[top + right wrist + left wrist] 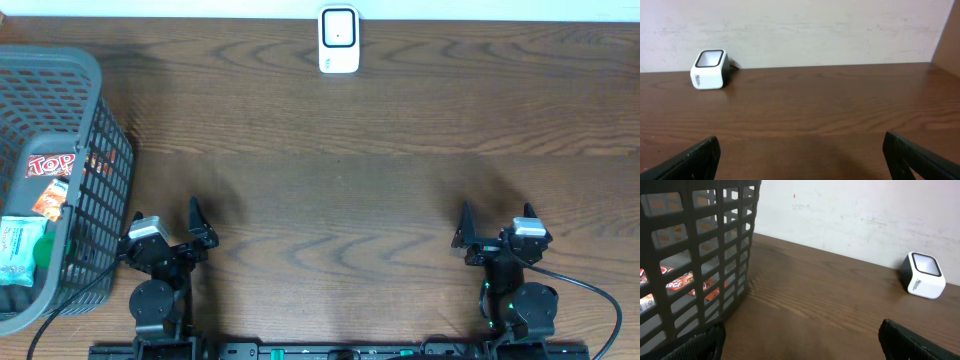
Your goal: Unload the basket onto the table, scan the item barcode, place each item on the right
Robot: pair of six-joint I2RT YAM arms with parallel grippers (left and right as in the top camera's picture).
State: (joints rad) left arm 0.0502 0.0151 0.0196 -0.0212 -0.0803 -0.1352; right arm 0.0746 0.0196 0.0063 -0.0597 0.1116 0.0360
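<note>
The white barcode scanner (339, 40) stands at the table's far edge, also in the left wrist view as the scanner (923, 275) and in the right wrist view as the scanner (709, 69). Items lie in the grey basket (50, 58) on the left: a red "Top" packet (50, 165), an orange packet (50, 200) and a green-white packet (20, 250). My left gripper (167, 220) is open right beside the basket's wall (700, 255), holding nothing. My right gripper (497, 218) is open over bare wood near the front edge, also holding nothing.
The brown wooden table (340, 180) runs between both arms and the scanner. A pale wall (805, 30) rises behind the scanner. Through the basket mesh a red packet (677, 282) shows. A black cable (600, 300) trails from the right arm.
</note>
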